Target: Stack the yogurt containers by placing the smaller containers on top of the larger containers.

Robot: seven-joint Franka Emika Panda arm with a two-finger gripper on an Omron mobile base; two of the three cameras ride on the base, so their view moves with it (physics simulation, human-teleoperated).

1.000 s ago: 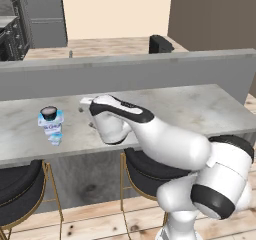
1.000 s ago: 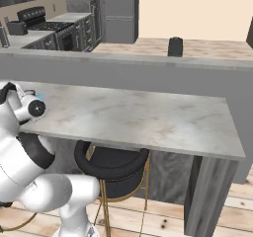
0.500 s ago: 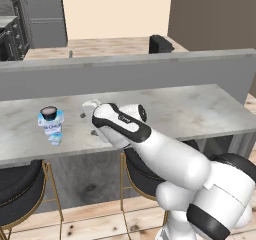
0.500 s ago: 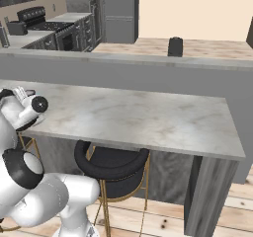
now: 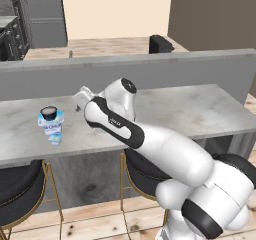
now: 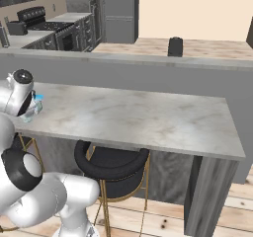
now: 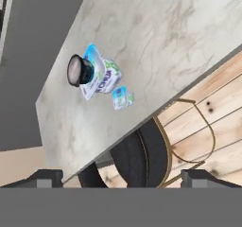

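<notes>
The pale-blue-and-white tub [image 5: 52, 126] stands on the marble counter [image 5: 190, 109] at its left end. The small dark round cup [image 5: 49, 113] sits on top of the tub. The tiny pale-blue pack [image 5: 56, 139] lies on the counter just in front of the tub, near the front edge. My gripper [image 5: 80, 98] hovers above the counter to the right of the stack, apart from it. From the hand view I look down on the cup [image 7: 79, 70], the tub [image 7: 105, 78] and the tiny pack [image 7: 123, 98]. The fingertips [image 7: 45, 176] stand wide apart, so the gripper [image 7: 124, 178] is open and holds nothing.
A raised grey ledge [image 5: 150, 69] runs along the back of the counter. Black stools with gold legs [image 5: 15, 194] [image 6: 111, 169] stand under the front edge. The arm hides most of the tub [image 6: 34, 106] in the right base view. To the right the counter stretches on.
The hand has drifted a little left and upward above the counter while the arm twisted. The cup has stayed on the tub and the jaws have stayed open.
</notes>
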